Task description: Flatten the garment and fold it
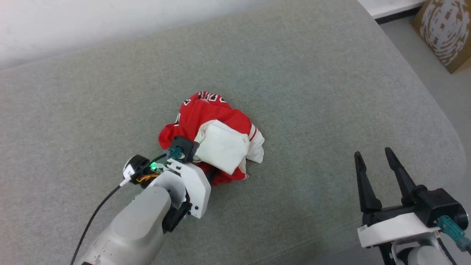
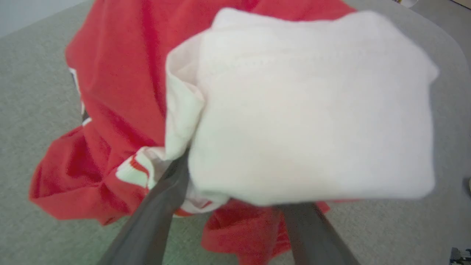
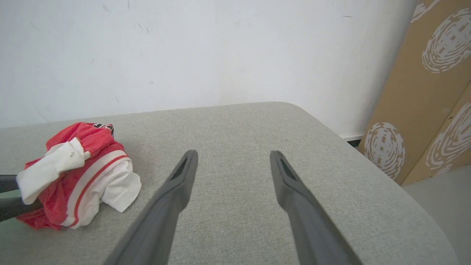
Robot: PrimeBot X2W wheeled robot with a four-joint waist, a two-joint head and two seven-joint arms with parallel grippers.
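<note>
Left pincer (image 2: 235,191): splayed wide, dark fingers (image 2: 158,206) poking under the white sleeve (image 2: 312,110) of the crumpled red garment (image 1: 206,114), heaped midway across the grey cushion (image 1: 294,73). Right pincer (image 1: 372,158): wide too, gripping nothing, well apart from it.

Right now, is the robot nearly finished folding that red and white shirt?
Not nearly. Done: nothing yet; the red jersey-style shirt with white sleeves lies bunched on the grey fabric cushion. In hand: the left gripper, open, reaches under a white sleeve; the right gripper hovers open, apart. Left: spreading it flat, then folding.
</note>
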